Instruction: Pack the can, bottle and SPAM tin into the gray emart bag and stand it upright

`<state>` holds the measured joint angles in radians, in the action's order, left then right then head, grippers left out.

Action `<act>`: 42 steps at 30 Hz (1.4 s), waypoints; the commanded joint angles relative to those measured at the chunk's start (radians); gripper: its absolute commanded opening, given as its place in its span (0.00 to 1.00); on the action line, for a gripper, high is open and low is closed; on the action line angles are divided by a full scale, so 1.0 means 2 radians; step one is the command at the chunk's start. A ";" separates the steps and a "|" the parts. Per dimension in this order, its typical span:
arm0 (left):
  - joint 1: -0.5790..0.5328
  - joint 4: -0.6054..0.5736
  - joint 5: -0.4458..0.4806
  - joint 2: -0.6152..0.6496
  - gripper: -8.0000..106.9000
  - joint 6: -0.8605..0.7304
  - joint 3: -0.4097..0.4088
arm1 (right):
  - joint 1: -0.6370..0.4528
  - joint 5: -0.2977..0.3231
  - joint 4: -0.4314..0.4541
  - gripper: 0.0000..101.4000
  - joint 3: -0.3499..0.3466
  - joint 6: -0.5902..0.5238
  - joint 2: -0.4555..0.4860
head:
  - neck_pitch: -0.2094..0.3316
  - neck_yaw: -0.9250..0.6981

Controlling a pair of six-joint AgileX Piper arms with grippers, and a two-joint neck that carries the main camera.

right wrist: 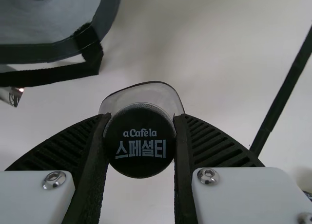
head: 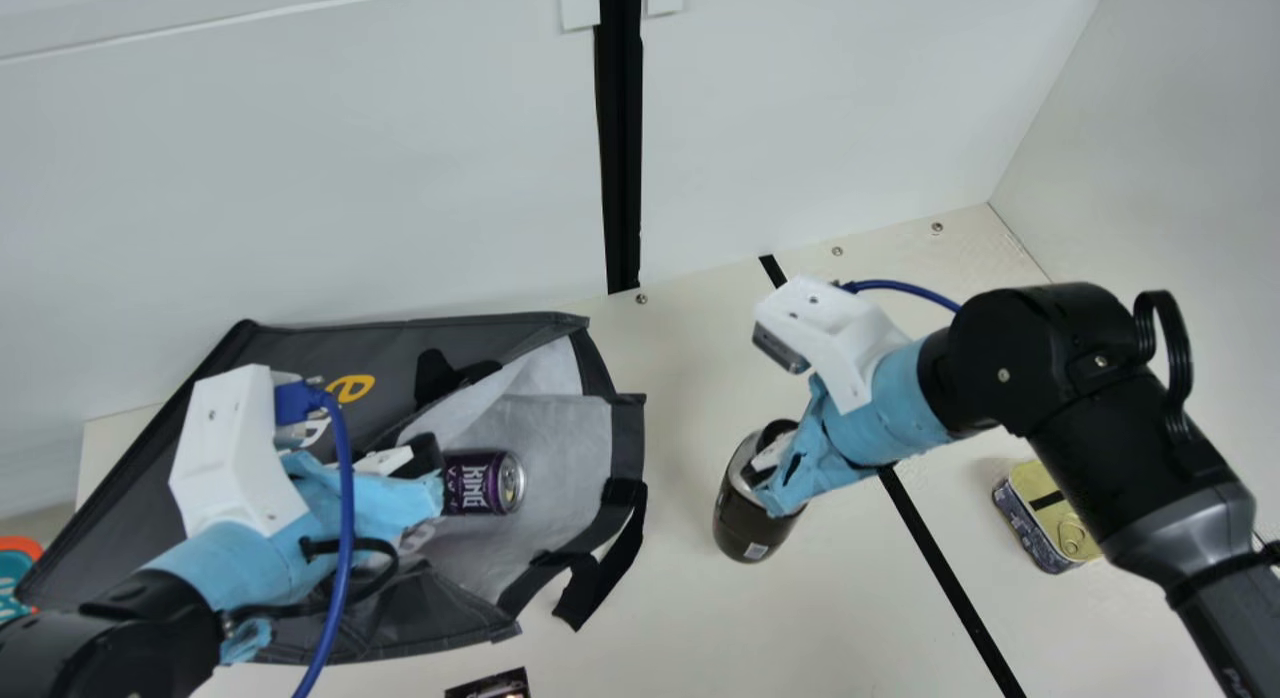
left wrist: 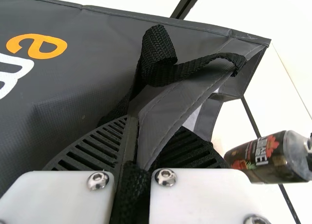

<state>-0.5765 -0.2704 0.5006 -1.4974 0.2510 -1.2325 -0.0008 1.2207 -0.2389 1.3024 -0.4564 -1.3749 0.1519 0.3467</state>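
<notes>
Both grippers loaded; can in bag, bottle and tin outside.
From my station: left gripper is clamped on a fold of the gray emart bag at its mouth, the cloth pinched between its ribbed fingers. Just beyond its tips, toward my right gripper, the can lies on its side inside the bag, one end facing the mouth. The bag itself lies flat under the left gripper. Right gripper has the bottle by the cap, a finger on each side; cannot tell whether its base touches the surface. Well off to the right gripper's right, the SPAM tin sits on the surface, lid up, partly hidden by the right arm.
</notes>
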 commanded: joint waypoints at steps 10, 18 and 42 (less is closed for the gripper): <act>0.000 0.000 0.000 0.000 0.00 0.000 0.000 | 0.001 0.000 -0.039 0.00 -0.002 -0.017 0.021 | 0.011 0.001; 0.000 0.000 0.000 0.000 0.00 0.000 0.000 | -0.015 0.000 -0.088 0.00 0.008 -0.040 0.035 | 0.011 0.001; 0.000 0.000 0.000 0.000 0.00 0.000 0.000 | 0.000 -0.109 -0.249 0.00 -0.031 -0.123 0.045 | 0.011 0.001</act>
<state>-0.5765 -0.2704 0.5006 -1.4974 0.2510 -1.2325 -0.0069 1.0182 -0.7301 1.2448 -0.6981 -1.2827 0.1519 0.3482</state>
